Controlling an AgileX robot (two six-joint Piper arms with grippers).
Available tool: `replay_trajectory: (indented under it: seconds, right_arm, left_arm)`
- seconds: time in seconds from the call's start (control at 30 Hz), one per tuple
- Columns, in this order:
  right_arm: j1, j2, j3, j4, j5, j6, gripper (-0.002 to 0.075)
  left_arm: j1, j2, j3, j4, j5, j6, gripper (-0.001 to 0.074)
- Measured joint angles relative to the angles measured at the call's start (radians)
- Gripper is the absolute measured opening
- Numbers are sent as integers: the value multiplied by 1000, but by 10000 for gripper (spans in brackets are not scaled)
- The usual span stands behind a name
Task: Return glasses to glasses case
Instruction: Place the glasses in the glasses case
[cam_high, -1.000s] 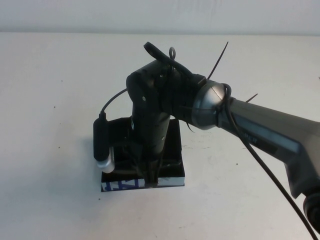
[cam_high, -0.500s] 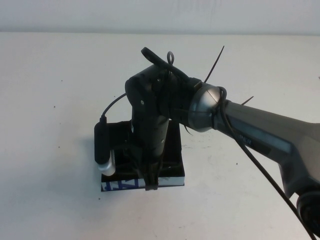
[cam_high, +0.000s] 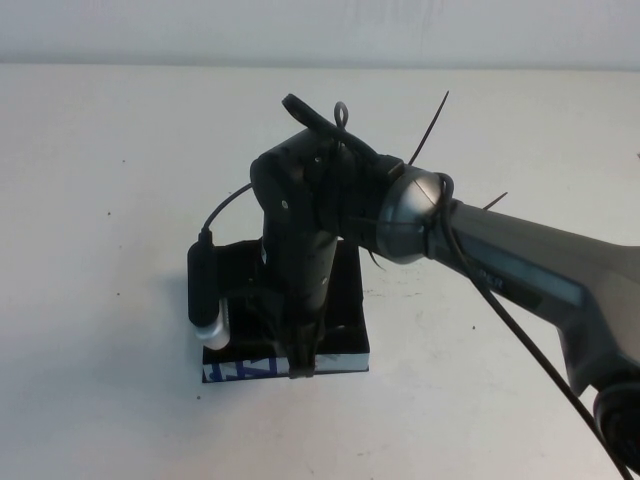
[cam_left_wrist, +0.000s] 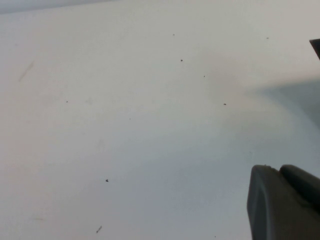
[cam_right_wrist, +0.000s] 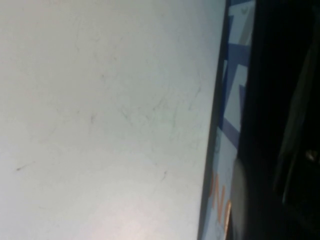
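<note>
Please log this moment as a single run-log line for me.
right pincer: down over the front edge of the glasses case | left pincer: parked above the bare table | glasses: not visible

The right hand hangs over the front of the glasses case, and its wrist and body cover most of the case's inside. Whether its fingers are parted or closed cannot be told. The glasses cannot be made out in the high view; beside the case's printed front in the right wrist view, only dark, blurred shapes show. That view cuts the case off at its edge, with its blue and orange print too blurred to read. The left hand shows only as a dark corner, cut off by the picture's edge.
</note>
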Motion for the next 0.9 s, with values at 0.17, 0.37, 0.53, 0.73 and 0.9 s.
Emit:
replay_trajectory:
  seconds: [0.17,0.37,0.53,0.73,0.9]
  right_arm:
    - [0,0,0,-26,-7,0,144]
    - [0,-18,0,-52,-7,2,148]
    - [0,-67,0,-92,0,57,150]
    - [2,-246,64,-128,9,244,139]
    - [-5,-355,130,-139,26,400,28]
  left_arm:
    - [0,0,0,0,0,0,-1]
    - [0,0,0,0,0,0,-1]
    - [0,0,0,0,0,0,-1]
    - [0,0,0,0,0,0,-1]
    - [0,0,0,0,0,0,-1]
